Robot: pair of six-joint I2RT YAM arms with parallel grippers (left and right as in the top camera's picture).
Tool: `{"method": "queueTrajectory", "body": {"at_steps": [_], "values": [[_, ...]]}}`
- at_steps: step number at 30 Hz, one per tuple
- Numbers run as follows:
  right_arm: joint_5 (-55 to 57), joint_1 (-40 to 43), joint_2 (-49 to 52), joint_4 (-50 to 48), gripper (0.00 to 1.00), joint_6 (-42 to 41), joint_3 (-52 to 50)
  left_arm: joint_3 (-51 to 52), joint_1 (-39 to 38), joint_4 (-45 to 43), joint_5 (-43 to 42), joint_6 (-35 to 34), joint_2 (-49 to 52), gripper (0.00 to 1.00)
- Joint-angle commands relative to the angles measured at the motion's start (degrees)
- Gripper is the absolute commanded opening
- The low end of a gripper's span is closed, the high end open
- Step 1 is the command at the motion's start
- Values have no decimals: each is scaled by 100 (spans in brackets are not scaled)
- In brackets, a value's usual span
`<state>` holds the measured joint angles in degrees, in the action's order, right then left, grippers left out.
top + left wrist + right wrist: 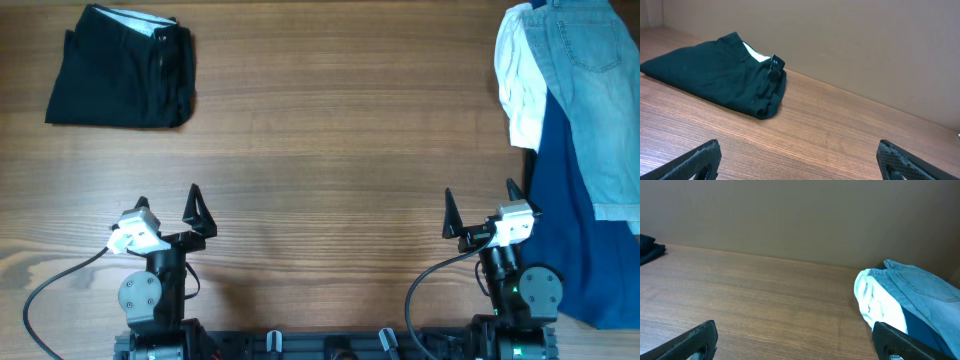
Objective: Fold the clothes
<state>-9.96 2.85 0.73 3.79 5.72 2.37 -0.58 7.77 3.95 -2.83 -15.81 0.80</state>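
Surface: wooden table (330,150), brown grain.
Far left: folded black garment (120,70).
Right edge: white garment (520,85), denim shorts (600,90) and dark-blue garment (575,240), heaped together.

No text, label, brand or number could be read anywhere: not on the clothes, not on the table, and not on the robot arms.

Soft, even light falls across the wooden table (330,150) in the overhead view, with no glare and only faint shadows near the bottom edge of the frame. The black garment (120,65) at upper left is so dark that most of its detail is lost. Both wrist views are dimmer and flatter, sharp at mid-frame but slightly soft in the lower corners.
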Motion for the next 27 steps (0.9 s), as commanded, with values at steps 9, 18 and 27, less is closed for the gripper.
{"method": "queueTrajectory", "body": {"at_steps": [9,18,27], "values": [[101,-22,7,-57,100,101,-15,26,-4,33,57,-7,-42,100],[-142,-22,7,-348,100,7,-15,26,-4,-138,-334,-79,-42,100],[-212,-22,962,-1360,100,-415,1110,-798,-4,-734,-831,-901,337,100]]}}
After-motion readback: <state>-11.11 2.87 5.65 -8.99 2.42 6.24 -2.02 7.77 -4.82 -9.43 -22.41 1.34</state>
